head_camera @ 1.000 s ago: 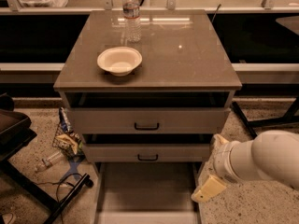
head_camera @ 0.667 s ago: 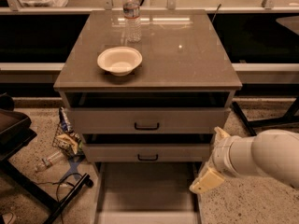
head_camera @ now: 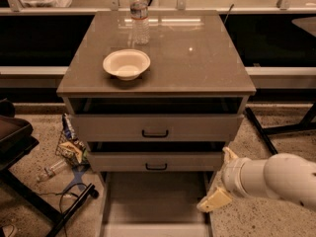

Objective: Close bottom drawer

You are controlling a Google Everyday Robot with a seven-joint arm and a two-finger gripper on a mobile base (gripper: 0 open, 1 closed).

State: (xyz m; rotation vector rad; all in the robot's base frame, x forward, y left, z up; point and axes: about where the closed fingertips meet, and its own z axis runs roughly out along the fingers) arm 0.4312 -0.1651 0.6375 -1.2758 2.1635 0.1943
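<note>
The bottom drawer (head_camera: 155, 201) is pulled far out of the grey-beige cabinet (head_camera: 158, 83), and its shallow bare inside shows. Its front lies at the lower edge of the camera view, with the handle hidden. My gripper (head_camera: 220, 178) is at the drawer's right side, just outside its right wall, with my white arm (head_camera: 281, 179) reaching in from the right. Its beige fingers (head_camera: 212, 201) stand apart and hold nothing. The middle drawer (head_camera: 156, 161) and the top drawer (head_camera: 156, 127) above it are each slightly open.
A white bowl (head_camera: 126, 63) and a water bottle (head_camera: 139, 15) stand on the cabinet top. Snack bags and a fallen bottle (head_camera: 69, 149) lie on the floor at the left, beside a dark chair base (head_camera: 29, 181). A black table leg (head_camera: 276, 130) stands at the right.
My gripper and arm have shifted a little to the left, closer to the open drawer's right wall. The drawers have not moved.
</note>
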